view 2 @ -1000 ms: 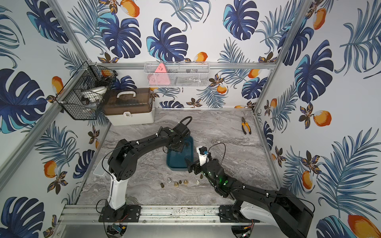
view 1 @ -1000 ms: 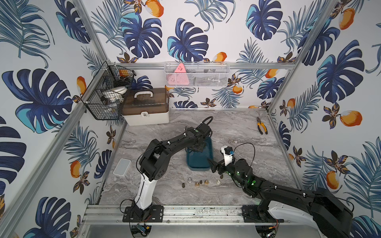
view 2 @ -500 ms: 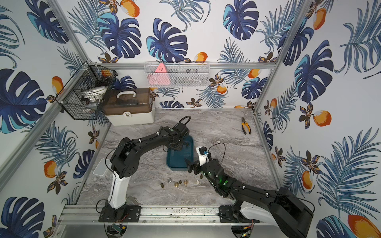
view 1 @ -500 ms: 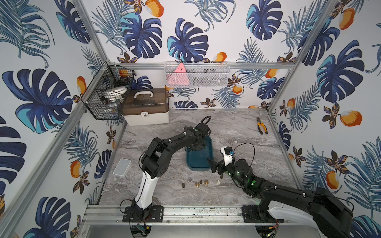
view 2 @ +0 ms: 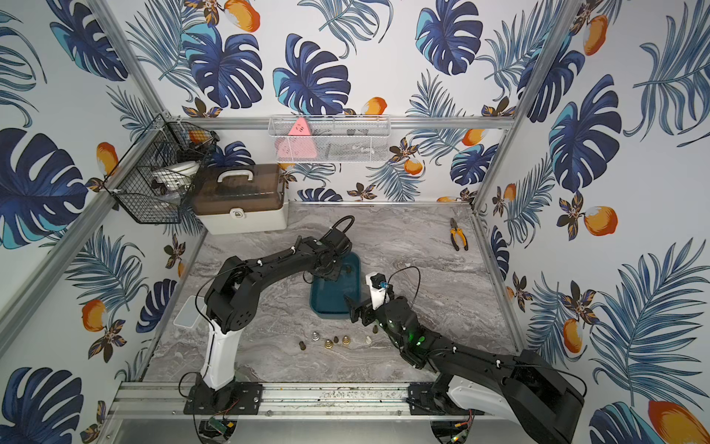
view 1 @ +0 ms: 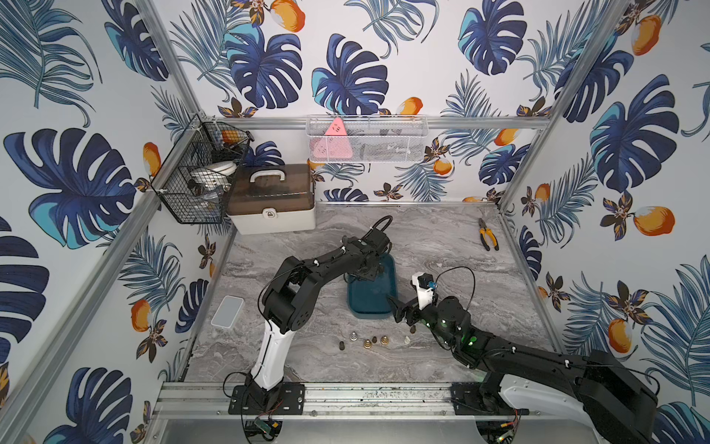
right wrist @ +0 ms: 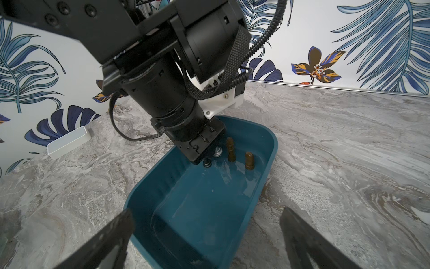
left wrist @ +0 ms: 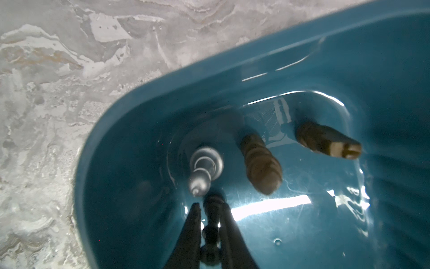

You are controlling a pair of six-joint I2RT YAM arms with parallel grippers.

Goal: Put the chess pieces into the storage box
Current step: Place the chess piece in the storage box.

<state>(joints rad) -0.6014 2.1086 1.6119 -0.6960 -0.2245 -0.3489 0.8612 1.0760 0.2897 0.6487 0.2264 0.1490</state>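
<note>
Top views overhead; wrists close, sharing storage box (right wrist: 265, 167)

- Left arm (view 1: 307, 269): its white lower section rises from the front rail, the elbow folds sharply, and the black forearm reaches away from the rail toward the middle.
- Left wrist: bent so the left tool (view 1: 370, 275) points steeply down.
- Left tool, in its own wrist view: the two thin black fingers (left wrist: 190, 233) are pinched together on a dark chess piece (left wrist: 213, 214) held upright between them.
- Right arm (view 1: 518, 357): stretched long and low over the counter (view 1: 442, 250) from the front right corner, green lights glowing on its joints.
- Right tool (view 1: 397, 309): fingers (right wrist: 104, 237) spread wide apart, holding nothing.
</note>
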